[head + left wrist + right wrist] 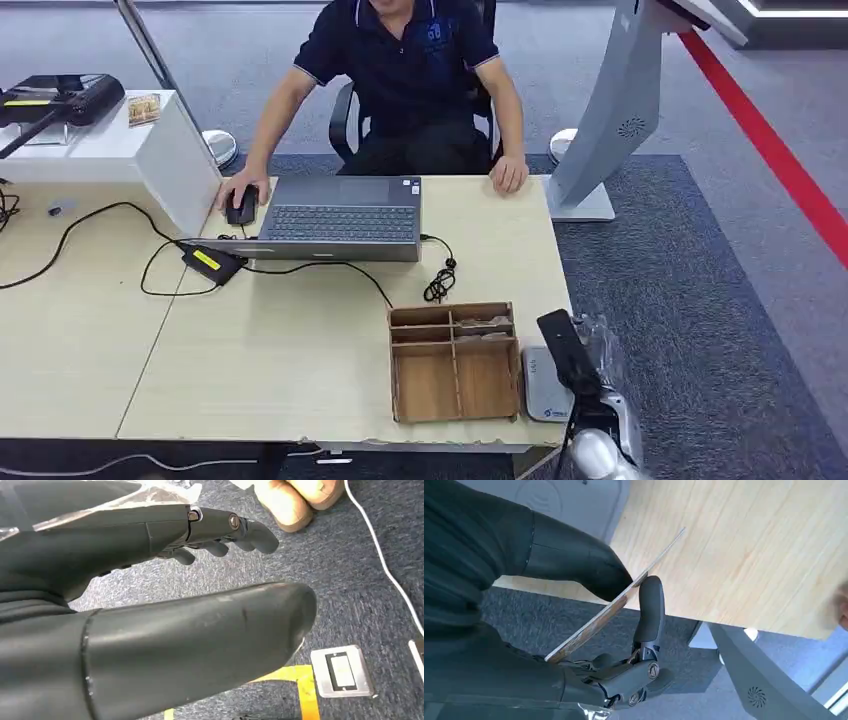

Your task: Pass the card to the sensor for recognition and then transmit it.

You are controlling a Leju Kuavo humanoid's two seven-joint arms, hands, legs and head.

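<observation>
Card, a thin flat brown-edged one, was pinched edge-on between thumb and finger of the right hand, poised above the white rounded sensor pad at the table's near corner, presumably for reading. Left hand hung over carpet, fingers apart, grasping nothing.

Card seen edge-on in the right wrist view, face unreadable; its lower end is hidden in the right hand. Sensor partly covered by that hand in the head view, label too small to read. Person cut off by top edge. Left hand blocks most of the floor.
</observation>
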